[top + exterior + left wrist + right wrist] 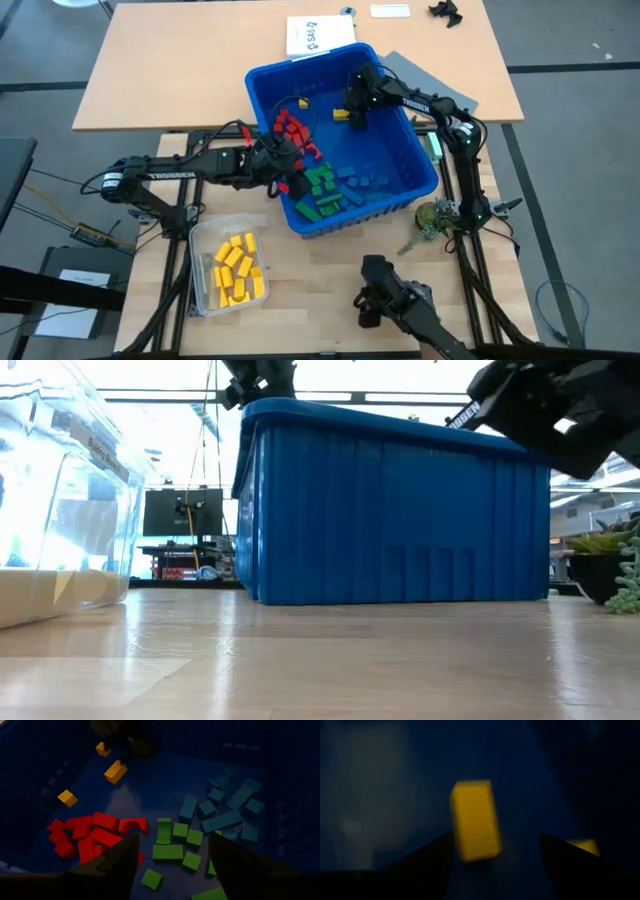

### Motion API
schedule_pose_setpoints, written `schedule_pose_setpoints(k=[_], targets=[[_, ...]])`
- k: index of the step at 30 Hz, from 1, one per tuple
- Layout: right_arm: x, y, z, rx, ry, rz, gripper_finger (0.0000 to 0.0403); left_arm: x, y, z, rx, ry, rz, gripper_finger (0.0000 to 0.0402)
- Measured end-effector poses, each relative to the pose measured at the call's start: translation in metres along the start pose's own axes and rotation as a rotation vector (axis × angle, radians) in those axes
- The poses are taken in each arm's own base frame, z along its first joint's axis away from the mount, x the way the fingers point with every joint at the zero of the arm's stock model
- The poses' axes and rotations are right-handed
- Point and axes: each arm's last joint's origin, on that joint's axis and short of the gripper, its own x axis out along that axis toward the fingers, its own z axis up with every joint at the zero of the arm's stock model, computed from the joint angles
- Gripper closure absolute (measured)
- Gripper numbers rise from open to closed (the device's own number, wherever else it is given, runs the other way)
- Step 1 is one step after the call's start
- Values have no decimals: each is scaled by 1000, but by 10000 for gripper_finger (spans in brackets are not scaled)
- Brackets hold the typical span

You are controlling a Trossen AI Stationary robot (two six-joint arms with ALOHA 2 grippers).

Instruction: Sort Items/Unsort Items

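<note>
both jaws stand wide and you hold nothing in either one. your left gripper (pixel 172 857) hangs over the near-left part of the blue bin (pixel 412 186), and its two dark fingers (pixel 117 862) are spread apart above the red and green blocks, not touching any of them. your right gripper (pixel 355 110) is over the far side of the bin, and in its wrist view the fingers are spread with a yellow block (pixel 475 820) showing between them; this block looks free, no finger presses on it. a second yellow block (pixel 584 846) shows just beside the other finger.

inside the bin the items lie in groups by colour. the red blocks (pixel 290 130) are along the left wall, the green blocks (pixel 320 190) are at the near side just beside the red ones, and the blue blocks (pixel 368 183) are to the right of the green. three yellow blocks (pixel 116 771) lie apart from each other on the far part of the bin floor, near the right gripper.

outside the bin, you see a clear tub (pixel 205 300) near the left front corner of the table, full of yellow blocks (pixel 238 270). a small plant (pixel 432 220) stands just beside the right front corner of the bin. a white paper (pixel 318 35) lies on the table behind the bin.

in the low view the bin wall hides all the items inside.
</note>
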Motion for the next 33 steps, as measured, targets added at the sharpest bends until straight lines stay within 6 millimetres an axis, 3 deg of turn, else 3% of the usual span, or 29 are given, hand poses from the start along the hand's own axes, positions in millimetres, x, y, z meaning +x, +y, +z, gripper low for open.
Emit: schedule_pose_setpoints(k=[6, 10, 20, 25, 33], targets=[[16, 11, -3, -16, -56, 13, 112, 0, 0, 1, 1, -7, -1, 154], [14, 12, 2, -48, -112, -49, 112, 0, -1, 3, -7, -27, -6, 154], [33, 23, -26, -9, 1, -23, 122, 0, -1, 5, 5, -46, -11, 154], [38, 29, -32, -8, 41, 37, 161, 0, -1, 5, 5, -46, -11, 154], [38, 35, -28, -18, 20, 115, 265, 0, -1, 5, 5, -47, -11, 154]])
